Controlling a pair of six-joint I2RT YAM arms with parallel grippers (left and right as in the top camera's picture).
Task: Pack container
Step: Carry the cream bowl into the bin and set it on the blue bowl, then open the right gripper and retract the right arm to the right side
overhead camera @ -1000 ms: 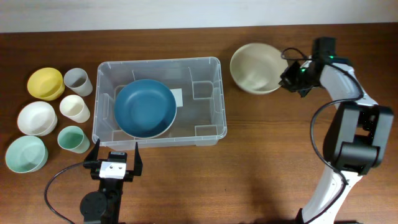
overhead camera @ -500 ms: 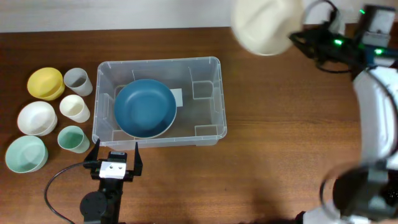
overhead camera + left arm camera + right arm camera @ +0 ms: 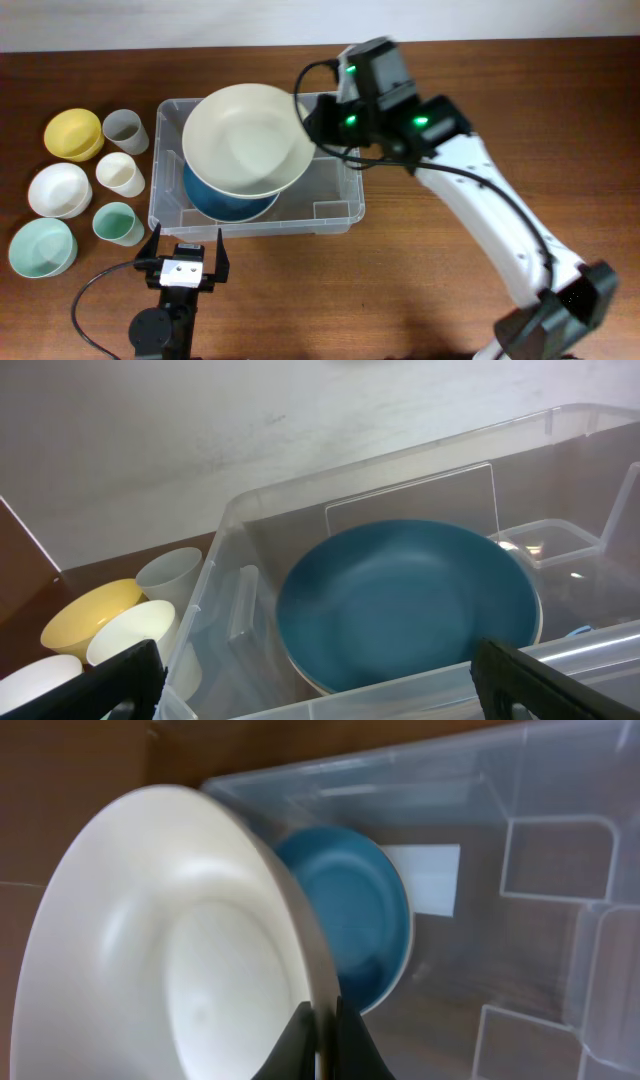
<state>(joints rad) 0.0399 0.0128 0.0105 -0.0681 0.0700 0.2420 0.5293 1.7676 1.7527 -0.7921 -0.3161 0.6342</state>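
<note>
Over the last second the right arm has swung in from the far right of the surface (image 3: 300, 290), carrying the cream bowl (image 3: 248, 140) from beside the container (image 3: 335, 205) to a spot above it.

At the far left stand three small bowls and three cups: a yellow bowl (image 3: 73, 133), a white bowl (image 3: 59, 189) and a green bowl (image 3: 42, 247), with a grey cup (image 3: 125, 130), a cream cup (image 3: 120, 174) and a green cup (image 3: 117, 223) just beside them, next to the container's left wall. The left gripper (image 3: 186, 240) sits near the container's front left corner, its fingers spread wide and holding nothing.

The container rests left of the middle of the surface. A blue bowl (image 3: 225, 200) lies upright in its left part, and a white label (image 3: 425, 880) shows on the bottom just beside that bowl. The cream bowl hangs tilted over the blue bowl and the container's left half, hiding much of the blue bowl from overhead. The right gripper (image 3: 308, 118) is pinched onto the cream bowl's right rim, one finger inside and one outside, above the container's back right part.
</note>
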